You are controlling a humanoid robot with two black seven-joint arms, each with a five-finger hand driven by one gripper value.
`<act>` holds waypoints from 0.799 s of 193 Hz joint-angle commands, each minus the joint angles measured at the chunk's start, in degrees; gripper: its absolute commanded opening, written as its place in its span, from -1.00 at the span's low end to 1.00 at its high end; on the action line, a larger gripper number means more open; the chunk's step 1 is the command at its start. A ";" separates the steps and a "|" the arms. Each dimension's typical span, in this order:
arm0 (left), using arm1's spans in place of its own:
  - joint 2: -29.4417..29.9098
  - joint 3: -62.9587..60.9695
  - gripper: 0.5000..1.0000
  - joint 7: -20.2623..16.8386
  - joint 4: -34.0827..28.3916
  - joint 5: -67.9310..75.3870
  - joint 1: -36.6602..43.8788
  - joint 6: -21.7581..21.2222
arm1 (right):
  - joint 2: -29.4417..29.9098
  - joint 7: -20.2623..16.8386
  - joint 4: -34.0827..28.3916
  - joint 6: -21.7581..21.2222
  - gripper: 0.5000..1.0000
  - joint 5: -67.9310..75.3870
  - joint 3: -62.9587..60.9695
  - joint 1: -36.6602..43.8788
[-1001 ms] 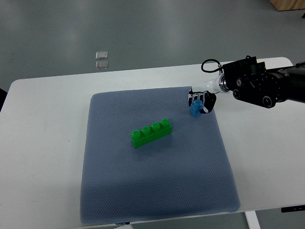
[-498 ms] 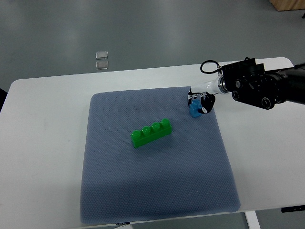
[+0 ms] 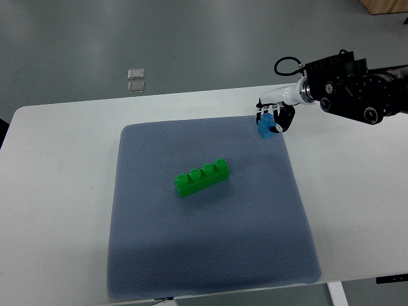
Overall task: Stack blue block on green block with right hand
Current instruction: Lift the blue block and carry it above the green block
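Note:
A long green block (image 3: 203, 178) with a row of studs lies slantwise near the middle of the grey-blue mat (image 3: 210, 248). My right hand (image 3: 273, 118) comes in from the right edge on a black arm and is shut on a small blue block (image 3: 266, 127). It holds that block just above the mat's far right corner, well up and to the right of the green block. The fingers hide part of the blue block.
The mat lies on a white table (image 3: 57, 191). Two small clear squares (image 3: 136, 79) sit on the floor beyond the table's far edge. A black cable (image 3: 285, 65) loops above my right wrist.
My right hand has lifted the blue block and carried it up and slightly right, away from the mat surface. The green block has stayed put.

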State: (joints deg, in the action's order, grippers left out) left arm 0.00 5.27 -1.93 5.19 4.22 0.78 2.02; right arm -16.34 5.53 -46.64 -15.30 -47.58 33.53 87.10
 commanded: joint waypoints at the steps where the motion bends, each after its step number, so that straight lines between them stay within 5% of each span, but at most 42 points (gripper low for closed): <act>1: 0.00 0.00 1.00 0.00 0.00 0.00 0.01 0.00 | -1.15 0.00 -2.22 -1.05 -0.81 0.21 0.40 3.16; 80: 0.00 0.00 1.00 0.00 0.00 0.00 0.01 0.00 | -2.21 0.00 -12.59 -3.07 -0.80 10.49 2.68 14.94; 154: 0.00 0.00 1.00 0.00 0.00 0.00 0.01 0.00 | 6.40 0.27 -15.06 -2.10 -0.80 14.45 1.54 17.67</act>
State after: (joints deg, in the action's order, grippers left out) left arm 0.00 5.27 -1.95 5.18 4.22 0.80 2.02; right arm -12.19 5.60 -61.60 -17.86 -33.28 35.46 105.19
